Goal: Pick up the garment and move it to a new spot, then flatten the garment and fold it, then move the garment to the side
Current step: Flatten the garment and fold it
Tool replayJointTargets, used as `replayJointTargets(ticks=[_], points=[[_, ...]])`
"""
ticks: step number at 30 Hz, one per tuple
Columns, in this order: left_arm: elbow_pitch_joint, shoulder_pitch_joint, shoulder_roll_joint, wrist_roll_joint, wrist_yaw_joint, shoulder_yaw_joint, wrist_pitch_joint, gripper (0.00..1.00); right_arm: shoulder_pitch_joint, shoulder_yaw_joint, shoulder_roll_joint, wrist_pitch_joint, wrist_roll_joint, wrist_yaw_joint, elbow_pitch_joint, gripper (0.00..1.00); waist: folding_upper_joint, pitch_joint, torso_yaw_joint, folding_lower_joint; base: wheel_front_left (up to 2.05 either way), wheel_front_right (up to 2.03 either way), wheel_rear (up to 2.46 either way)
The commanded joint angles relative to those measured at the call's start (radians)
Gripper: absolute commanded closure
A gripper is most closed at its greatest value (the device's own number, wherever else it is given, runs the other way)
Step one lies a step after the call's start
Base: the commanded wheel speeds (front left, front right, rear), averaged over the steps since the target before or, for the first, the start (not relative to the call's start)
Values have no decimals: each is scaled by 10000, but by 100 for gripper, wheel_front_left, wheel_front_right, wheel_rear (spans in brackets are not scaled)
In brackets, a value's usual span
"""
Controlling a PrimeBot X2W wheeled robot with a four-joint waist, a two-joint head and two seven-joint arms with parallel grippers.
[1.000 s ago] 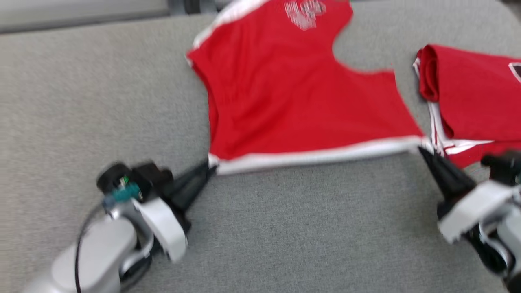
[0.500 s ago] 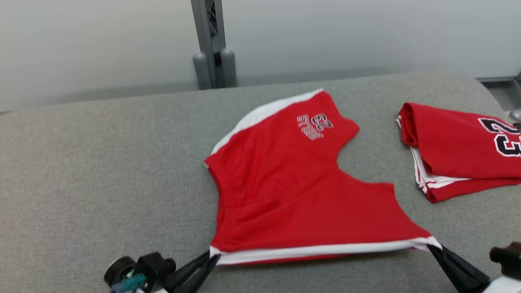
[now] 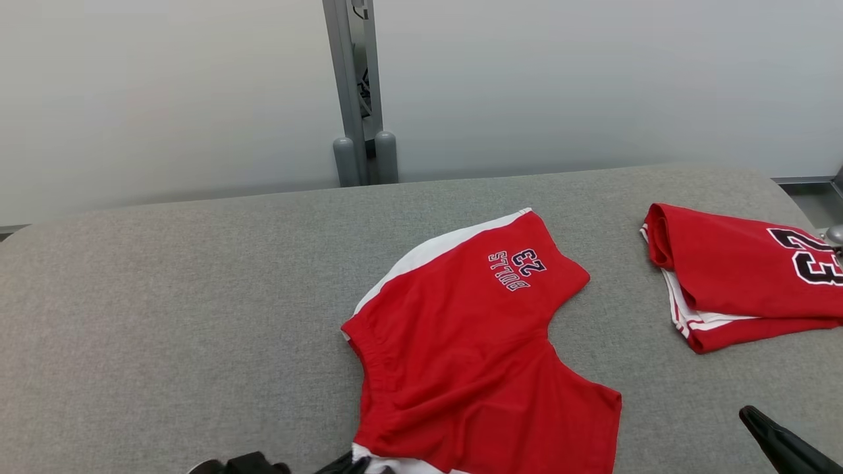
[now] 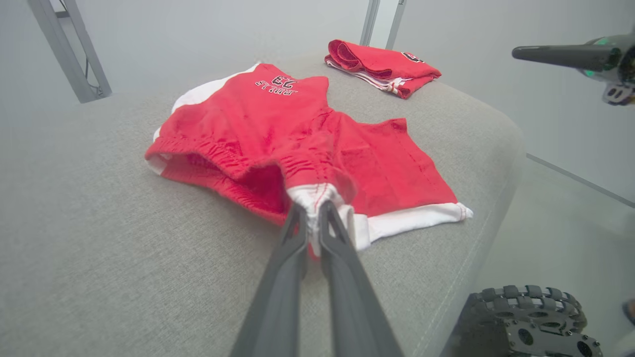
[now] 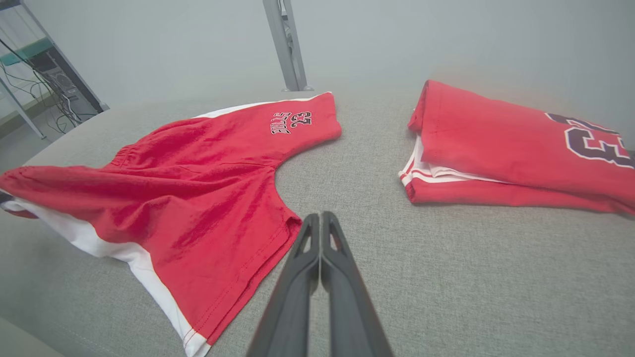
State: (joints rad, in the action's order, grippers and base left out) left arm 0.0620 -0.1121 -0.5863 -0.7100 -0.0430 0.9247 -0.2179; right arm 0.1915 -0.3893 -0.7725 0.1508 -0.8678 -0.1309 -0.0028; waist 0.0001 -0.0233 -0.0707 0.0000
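Red shorts (image 4: 278, 124), white band (image 4: 317, 194) between left fingers (image 4: 291, 250)

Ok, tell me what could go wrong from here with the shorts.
The left hand alone pinches the shorts at a white-trimmed corner, while the right hand is shut on nothing; a one-sided pull may bunch the cloth. The white hem lies close to the edge of the table, so it could slide off.

A lab: grey padded table (image 3: 164, 296), bare panels (image 3: 164, 99), metal post (image 3: 352, 85), cabled equipment rack (image 5: 52, 74).
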Motion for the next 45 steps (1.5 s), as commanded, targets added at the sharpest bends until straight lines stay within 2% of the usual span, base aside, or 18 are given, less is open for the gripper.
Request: replayJointTargets(ticks=[1, 6, 8, 9, 15, 23, 25, 29, 31, 33, 34, 35, 36, 37, 42, 45], points=[[-40, -204, 31, 24, -58, 29, 78, 100, 40, 171, 214, -148, 99, 4, -25, 100, -1, 9, 64, 0, 0, 0, 0], [153, -670, 398, 154, -228, 227, 295, 100, 260, 199, 898, -808, 420, 4, -343, 100, -1, 118, 308, 0, 0, 0, 0], [260, -769, 475, 162, -231, 197, 229, 100, 425, 178, 1161, -879, 529, 4, -468, 60, -1, 172, 320, 0, 0, 0, 0], [331, -777, 510, 132, -163, 136, 173, 100, 492, 96, 1272, -890, 609, 4, -542, 0, -1, 210, 302, 0, 0, 0, 0], [661, -705, 728, 32, -11, -82, -122, 100, 679, -1052, 1787, -882, 1048, 4, -389, 0, -1, 440, 238, 0, 0, 0, 0], [835, -941, 891, 157, -66, -140, -224, 100, -132, -2476, 2475, -719, 1150, 4, 1271, 2, -1, 736, 332, 0, 0, 0, 0], [841, -1061, 904, 178, -83, -155, -242, 100, -454, -2773, 2671, -710, 996, 4, 1748, 15, -1, 815, 370, 0, 0, 0, 0], [878, -1200, 918, 222, -134, -174, -260, 100, -1125, -3371, 2903, -781, 778, 4, 2618, 20, -1, 1013, 472, 0, 0, 0, 0], [882, -1292, 916, 240, -145, -195, -267, 100, -1411, -3667, 3035, -827, 645, 6, 3051, 31, -1, 1111, 520, 0, 0, 0, 0], [868, -1336, 908, 267, -136, -205, -271, 100, -1679, -3926, 3175, -860, 468, 14, 3440, 38, -1, 1218, 569, 0, 0, 0, 0], [855, -1379, 897, 285, -125, -209, -271, 100, -1821, -4046, 3239, -828, 406, 20, 3598, 50, -1, 1275, 587, 0, 0, 0, 0], [841, -1412, 884, 300, -102, -215, -266, 100, -1950, -4160, 3306, -773, 343, 29, 3753, 56, -1, 1323, 595, 0, 0, 0, 0], [841, -1412, 884, 300, -102, -215, -266, 100, -1950, -4160, 3306, -773, 343, 29, 3753, 56, -1, 1323, 595, 0, 0, 0, 0], [803, -1452, 857, 313, -56, -231, -252, 100, -2205, -4491, 3373, -771, 254, 29, 3977, 100, -1, 1430, 593, 0, 0, 0, 0], [745, -1477, 794, 310, 5, -226, -177, 100, -2597, -4711, 3238, -362, 136, 54, 4263, 100, -1, 1524, 547, 0, 0, 0, 0], [672, -1498, 722, 315, 26, -251, -172, 100, -2778, -4443, 2855, 154, -20, 71, 4084, 100, -1, 1488, 430, 0, 0, 0, 0]])
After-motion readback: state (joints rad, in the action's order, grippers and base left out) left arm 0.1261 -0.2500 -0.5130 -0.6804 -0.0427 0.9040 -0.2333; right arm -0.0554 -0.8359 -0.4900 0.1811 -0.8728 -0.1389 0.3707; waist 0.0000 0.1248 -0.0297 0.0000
